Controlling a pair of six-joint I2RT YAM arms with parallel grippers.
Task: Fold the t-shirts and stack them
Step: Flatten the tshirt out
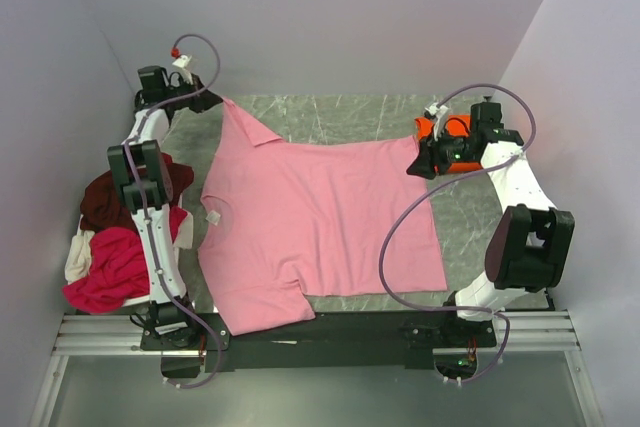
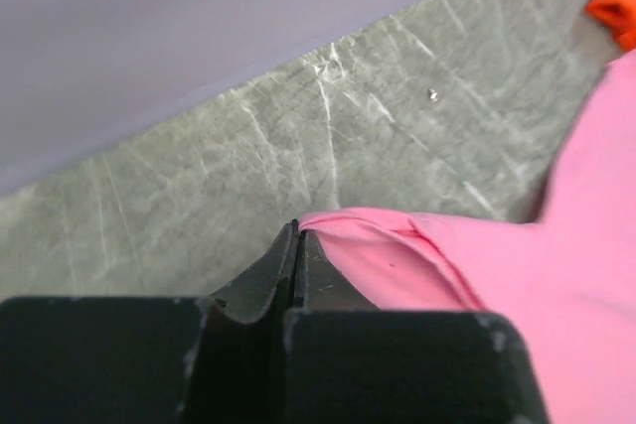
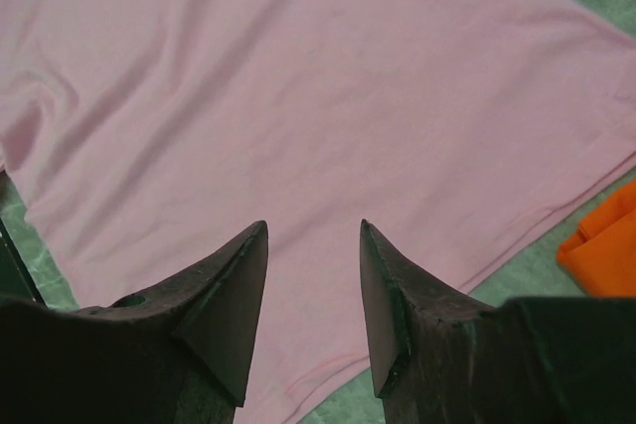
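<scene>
T-shirt (image 1: pixel 330 217), light pink, lies spread flat, unfolded.

Lab enclosure: plain walls (image 1: pixel 330 17), rail-mounted arms (image 1: pixel 150 217), marbled tabletop (image 1: pixel 340 117)

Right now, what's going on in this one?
A pink t-shirt lies spread flat on the table. The left gripper is shut on the tip of its far sleeve. The right gripper is open just above the far corner of the hem, beside an orange t-shirt. A heap of maroon, magenta and cream shirts sits at the table's left edge. The pink one is not yet folded.
</scene>
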